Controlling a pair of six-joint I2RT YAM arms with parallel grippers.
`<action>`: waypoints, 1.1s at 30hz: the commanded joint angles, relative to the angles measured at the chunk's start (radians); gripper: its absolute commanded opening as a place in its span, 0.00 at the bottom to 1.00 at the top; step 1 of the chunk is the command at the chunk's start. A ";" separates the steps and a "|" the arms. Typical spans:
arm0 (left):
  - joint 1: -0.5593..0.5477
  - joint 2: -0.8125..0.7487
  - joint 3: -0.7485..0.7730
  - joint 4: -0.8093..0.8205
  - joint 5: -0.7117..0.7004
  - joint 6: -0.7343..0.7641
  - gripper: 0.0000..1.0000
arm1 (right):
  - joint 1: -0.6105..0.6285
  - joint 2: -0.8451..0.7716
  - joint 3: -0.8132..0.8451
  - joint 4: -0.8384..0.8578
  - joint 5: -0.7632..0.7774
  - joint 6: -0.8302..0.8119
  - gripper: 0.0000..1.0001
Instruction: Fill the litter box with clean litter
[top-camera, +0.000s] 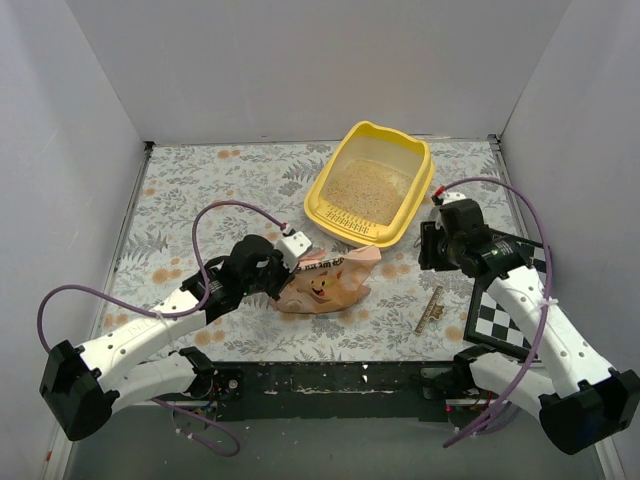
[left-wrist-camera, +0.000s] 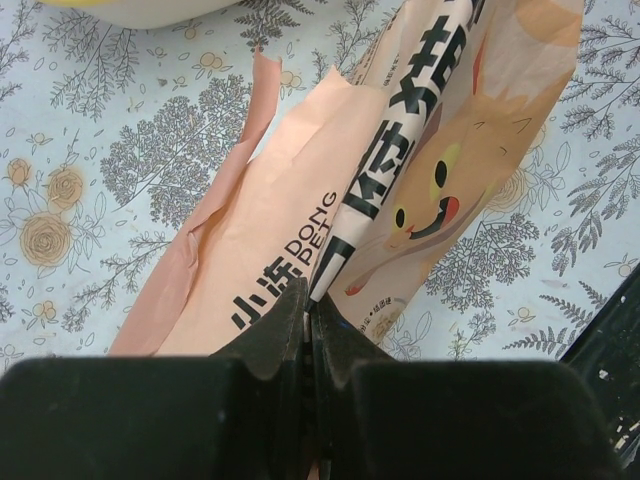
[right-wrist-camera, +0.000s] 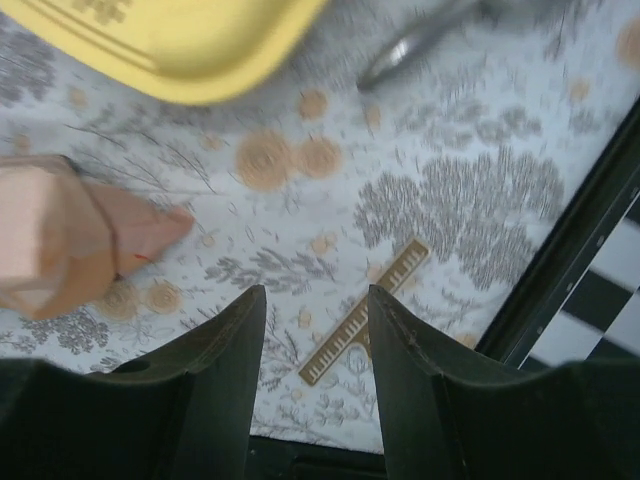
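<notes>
The yellow litter box (top-camera: 337, 183) stands at the back right of centre, with pale beige clean litter (top-camera: 366, 190) covering its floor. Its front lip shows in the right wrist view (right-wrist-camera: 170, 45), and a sliver of it in the left wrist view (left-wrist-camera: 150, 8). The peach-pink cat-printed bag (top-camera: 325, 283) is held up, crumpled, over the mat in front of the box. My left gripper (top-camera: 284, 268) is shut on the bag's near edge (left-wrist-camera: 300, 200), its jaws (left-wrist-camera: 310, 300) pressed together on the fold. My right gripper (top-camera: 428, 248) is open and empty (right-wrist-camera: 315, 295), above the mat to the right of the bag.
A gold comb-like strip (top-camera: 430, 310) lies on the mat, below my right gripper (right-wrist-camera: 365, 325). A grey metal scoop handle (right-wrist-camera: 420, 35) lies beside the box. A black-and-white checkerboard (top-camera: 505, 312) sits at the right edge. White walls enclose the floral mat (top-camera: 200, 190).
</notes>
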 joint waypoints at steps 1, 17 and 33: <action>0.014 -0.055 0.042 -0.050 -0.056 -0.009 0.00 | -0.112 -0.065 -0.153 -0.026 -0.037 0.266 0.50; 0.014 -0.059 0.072 -0.058 0.041 -0.064 0.00 | -0.295 -0.088 -0.434 0.017 -0.103 0.512 0.45; 0.014 -0.026 0.065 -0.049 0.044 -0.089 0.00 | -0.335 -0.033 -0.515 0.084 -0.039 0.538 0.46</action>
